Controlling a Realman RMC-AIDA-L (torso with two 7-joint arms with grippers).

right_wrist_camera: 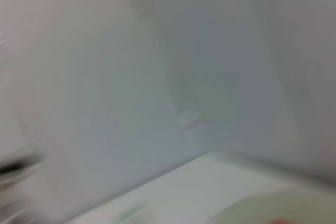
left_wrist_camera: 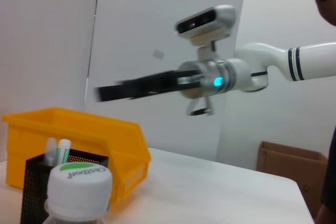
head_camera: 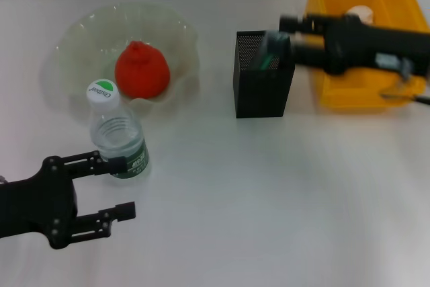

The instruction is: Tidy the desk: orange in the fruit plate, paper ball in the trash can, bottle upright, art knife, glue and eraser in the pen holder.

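A white desk (head_camera: 269, 199) is stretching across the head view, with pale wall panels running behind it. At the near left, the left gripper (head_camera: 121, 187) is hovering low over the desk, its two black fingers (head_camera: 113, 163) spread apart and holding nothing; one fingertip is sitting just beside the base of the water bottle (head_camera: 115, 132). The bottle is standing upright, clear plastic with a white cap and a green label. Just behind it, a translucent ruffled fruit plate (head_camera: 74, 38) is holding the orange (head_camera: 141, 70), which is resting near the plate's middle. Toward the centre, a black mesh pen holder (head_camera: 262, 89) is standing upright; the left wrist view is showing a white tip and a green-and-white tip (left_wrist_camera: 63, 149) poking out of it, though which items they are cannot be told. The right gripper (head_camera: 275, 45) is reaching in from the right, blurred, just above the pen holder's rim; it is partly open, though whether it is opening or closing cannot be told. Behind and to the right, a yellow bin (head_camera: 349, 92) is serving as the trash can, with a pale crumpled shape (head_camera: 360, 12), likely the paper ball, lying inside. The right wrist view is too blurred to read.
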